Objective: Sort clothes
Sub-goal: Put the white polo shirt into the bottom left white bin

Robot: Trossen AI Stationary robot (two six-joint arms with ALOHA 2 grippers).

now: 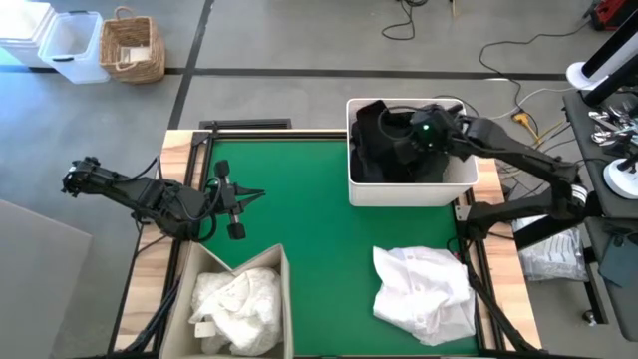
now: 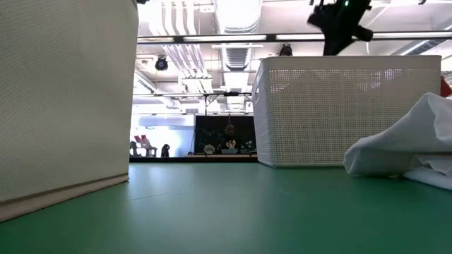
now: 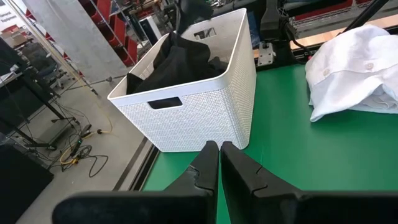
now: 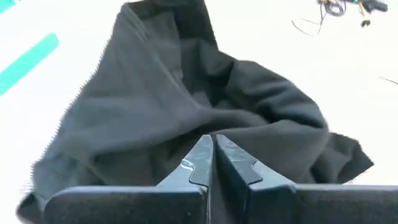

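Note:
A black garment (image 1: 384, 150) lies in the white plastic basket (image 1: 409, 194) at the table's far right, one part draped over the basket's far left corner. My right gripper (image 1: 407, 140) is above the basket, shut on this garment (image 4: 186, 93). A heap of white garments (image 1: 424, 289) lies on the green mat at the near right. More white garments (image 1: 239, 304) fill the beige fabric bin (image 1: 282, 269) at the near left. My left gripper (image 1: 254, 196) is shut and empty, level over the mat's left edge, pointing toward the basket (image 3: 186, 118). My right gripper pinches a fold of the black garment (image 4: 211, 127) between its two shut fingers, coming from above and slanting toward the table's left. The cloth's folds run together at the fingertips. The rest of the garment lies slack in the basket below.
The bin's wall (image 2: 63, 106) and the basket's wall (image 2: 346, 113) stand tall on the mat, with open green mat (image 1: 299, 199) between them. Beyond the table's far left stand a wicker basket (image 1: 132, 48) and a plastic box (image 1: 72, 45) on the floor.

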